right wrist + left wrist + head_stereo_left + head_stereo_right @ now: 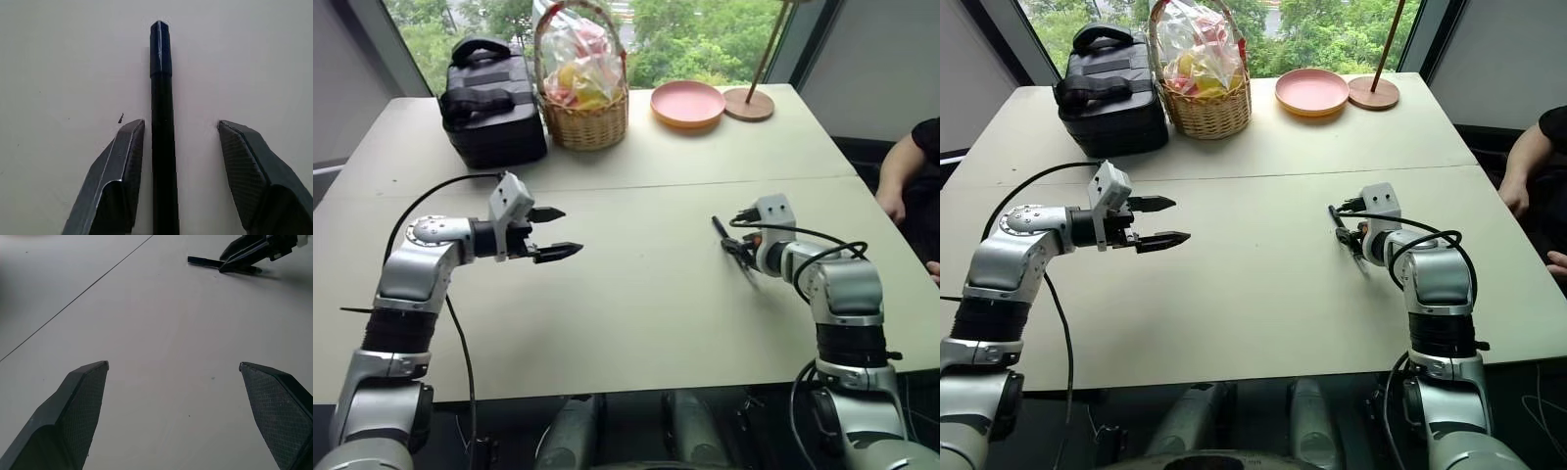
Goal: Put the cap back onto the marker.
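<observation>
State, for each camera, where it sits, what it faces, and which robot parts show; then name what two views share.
Head eyes: look down over the table, both arms showing.
Left wrist: along the open left gripper, across the table.
Right wrist: along the open right gripper, the capped marker between its fingers.
Shared: left wrist and eyes both show the marker and right gripper.

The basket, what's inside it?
The woven wicker basket holds a clear plastic bag with yellow and pink things showing through it. Whatever lies deeper is hidden by its wall.
</observation>
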`<action>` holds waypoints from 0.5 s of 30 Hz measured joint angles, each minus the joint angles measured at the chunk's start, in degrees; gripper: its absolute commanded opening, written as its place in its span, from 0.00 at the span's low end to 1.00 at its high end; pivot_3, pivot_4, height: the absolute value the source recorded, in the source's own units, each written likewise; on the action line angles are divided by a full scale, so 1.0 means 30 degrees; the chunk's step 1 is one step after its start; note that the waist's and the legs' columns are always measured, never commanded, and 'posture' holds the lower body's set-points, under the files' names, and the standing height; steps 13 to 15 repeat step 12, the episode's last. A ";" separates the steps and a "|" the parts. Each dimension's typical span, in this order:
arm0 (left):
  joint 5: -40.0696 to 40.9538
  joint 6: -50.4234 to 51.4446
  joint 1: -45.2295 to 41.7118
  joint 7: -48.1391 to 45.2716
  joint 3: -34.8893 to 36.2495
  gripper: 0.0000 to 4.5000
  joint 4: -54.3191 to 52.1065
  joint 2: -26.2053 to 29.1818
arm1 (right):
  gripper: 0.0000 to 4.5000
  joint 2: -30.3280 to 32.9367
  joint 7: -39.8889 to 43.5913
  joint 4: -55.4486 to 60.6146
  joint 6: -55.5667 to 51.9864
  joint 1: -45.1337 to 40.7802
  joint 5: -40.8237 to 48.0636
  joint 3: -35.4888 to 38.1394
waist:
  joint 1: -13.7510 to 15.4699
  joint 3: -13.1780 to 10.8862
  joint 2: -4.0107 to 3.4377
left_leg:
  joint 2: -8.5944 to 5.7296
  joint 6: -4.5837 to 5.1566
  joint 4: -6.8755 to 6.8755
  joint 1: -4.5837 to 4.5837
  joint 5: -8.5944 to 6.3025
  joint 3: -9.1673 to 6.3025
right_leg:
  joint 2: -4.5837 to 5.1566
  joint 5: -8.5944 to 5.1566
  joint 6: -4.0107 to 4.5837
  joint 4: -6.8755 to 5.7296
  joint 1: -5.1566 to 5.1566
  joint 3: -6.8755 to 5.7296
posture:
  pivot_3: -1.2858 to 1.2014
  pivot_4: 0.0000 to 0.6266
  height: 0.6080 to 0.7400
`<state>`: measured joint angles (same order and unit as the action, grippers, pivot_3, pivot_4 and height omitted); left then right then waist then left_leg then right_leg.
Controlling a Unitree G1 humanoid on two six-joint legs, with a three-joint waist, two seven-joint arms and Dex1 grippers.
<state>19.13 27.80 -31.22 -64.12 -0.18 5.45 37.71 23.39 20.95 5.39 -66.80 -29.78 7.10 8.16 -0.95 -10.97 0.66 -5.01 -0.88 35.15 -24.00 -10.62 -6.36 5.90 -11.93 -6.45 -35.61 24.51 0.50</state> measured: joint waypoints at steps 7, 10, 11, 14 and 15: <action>0.0384 -0.0360 0.0535 0.0554 0.0554 1.00 0.0436 -0.0032 | 1.00 0.1516 0.0072 0.0300 0.4130 0.0180 -0.0075 -0.0043 | 0.0043 -0.0007 -0.0011 | -0.0004 0.0002 -0.0002 -0.0004 -0.0001 0.0014 | 0.0002 -0.0011 0.0009 0.0046 -0.0014 -0.0002 | 0.52 0.24 1.00; 0.0523 -0.0659 0.1156 0.1331 0.1414 1.00 0.0902 -0.0166 | 1.00 0.3330 0.1524 0.0676 0.8912 0.1393 -0.0230 0.0426 | 0.0074 0.0005 0.0010 | 0.0004 0.0013 -0.0012 -0.0008 -0.0008 0.0001 | -0.0003 -0.0004 -0.0032 0.0078 -0.0037 -0.0027 | 0.52 0.24 1.00; 0.0525 -0.0818 0.1325 0.1740 0.1741 1.00 0.0950 -0.0315 | 1.00 0.3435 0.2035 0.0798 1.0051 0.1986 0.0019 0.0769 | 0.0076 0.0006 0.0012 | 0.0006 0.0016 -0.0018 -0.0007 -0.0011 -0.0003 | -0.0004 -0.0002 -0.0037 0.0086 -0.0043 -0.0029 | 0.52 0.24 1.00; 0.0535 -0.0919 0.1400 0.2193 0.2052 1.00 0.0947 -0.0546 | 1.00 0.3397 0.2500 0.0807 1.0867 0.2620 0.0411 0.1093 | 0.0073 0.0005 0.0013 | 0.0007 0.0017 -0.0018 -0.0008 -0.0011 -0.0003 | -0.0002 0.0000 -0.0038 0.0087 -0.0045 -0.0028 | 0.52 0.24 1.00; 0.0535 -0.0919 0.1400 0.2193 0.2052 1.00 0.0947 -0.0546 | 1.00 0.3397 0.2500 0.0807 1.0867 0.2620 0.0411 0.1093 | 0.0073 0.0005 0.0013 | 0.0007 0.0017 -0.0018 -0.0008 -0.0011 -0.0003 | -0.0002 0.0000 -0.0038 0.0087 -0.0045 -0.0028 | 0.52 0.24 1.00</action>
